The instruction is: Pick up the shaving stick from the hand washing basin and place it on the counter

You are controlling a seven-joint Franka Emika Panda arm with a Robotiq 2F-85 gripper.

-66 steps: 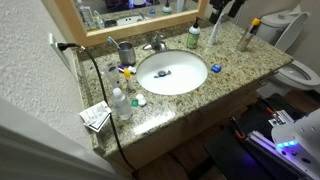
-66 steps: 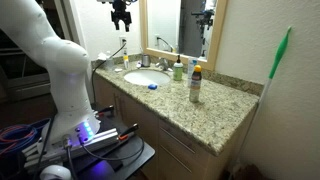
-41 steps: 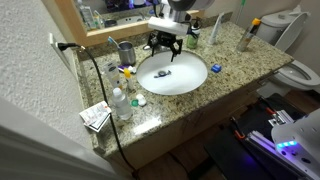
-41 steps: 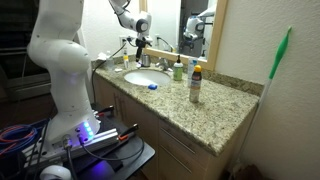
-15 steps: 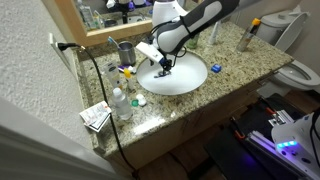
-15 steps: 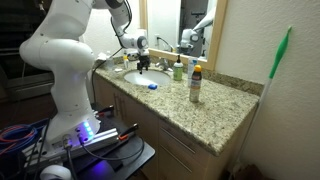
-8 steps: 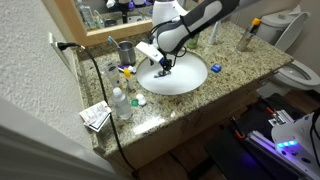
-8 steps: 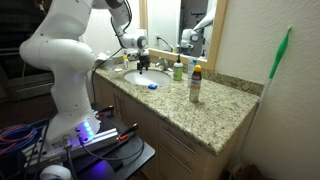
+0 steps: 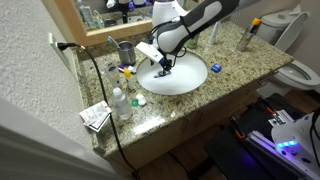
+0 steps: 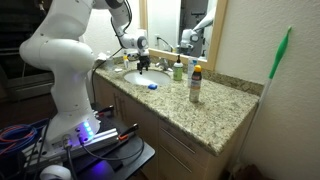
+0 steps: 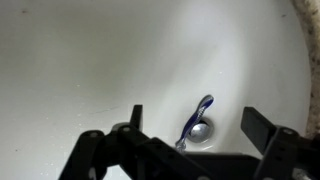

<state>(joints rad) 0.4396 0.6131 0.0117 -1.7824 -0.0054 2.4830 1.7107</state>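
While the claw point(image 11: 193, 117) hangs spread wide and low inside the sink point(image 9: 190, 86), the razor point(image 11: 201, 108) lies flat on the white bottom between the two fingers, with its middle against the drain point(image 11: 201, 129). Nothing is gripped yet.

As I judge it, the step in hand is the close, and it wants care. The razor is thin and rests on a curved, slick surface, so I should lower until the fingertips nearly meet the porcelain and keep the handle centred between them. In the wrist view the handle runs slantwise, so a small turn of the wrist would square the fingers across it. Closing slowly should keep it from skating off toward the drain. After that I would lift straight up, clear the rim, and carry it to a bare patch of counter point(image 9: 235, 56), well away from the bottles point(image 9: 120, 101).
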